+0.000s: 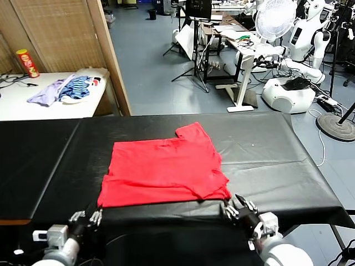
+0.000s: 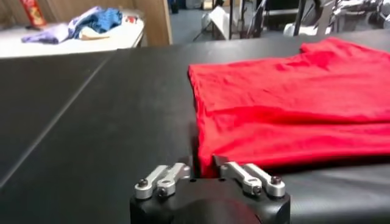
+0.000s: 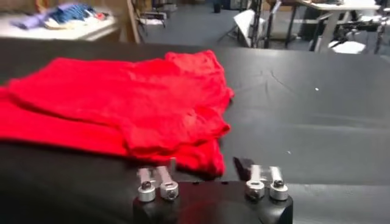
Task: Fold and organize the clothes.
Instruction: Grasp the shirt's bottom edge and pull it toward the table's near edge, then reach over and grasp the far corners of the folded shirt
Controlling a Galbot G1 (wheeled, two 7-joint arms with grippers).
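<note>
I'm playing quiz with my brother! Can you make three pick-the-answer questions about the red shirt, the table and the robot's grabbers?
1. Where do both grippers sit?
A) at the table's near edge
B) above the shirt's middle
C) by the fan

2. What colour is the table cover?
A) white
B) black
C) green

3. How do the grippers stand?
A) open and empty
B) pinching the shirt
C) holding a can

Answers:
1 A: left gripper and right gripper flank the near hem of the red T-shirt.
2 B: table cover is black.
3 A: both sets of fingers are spread, holding nothing.
</note>
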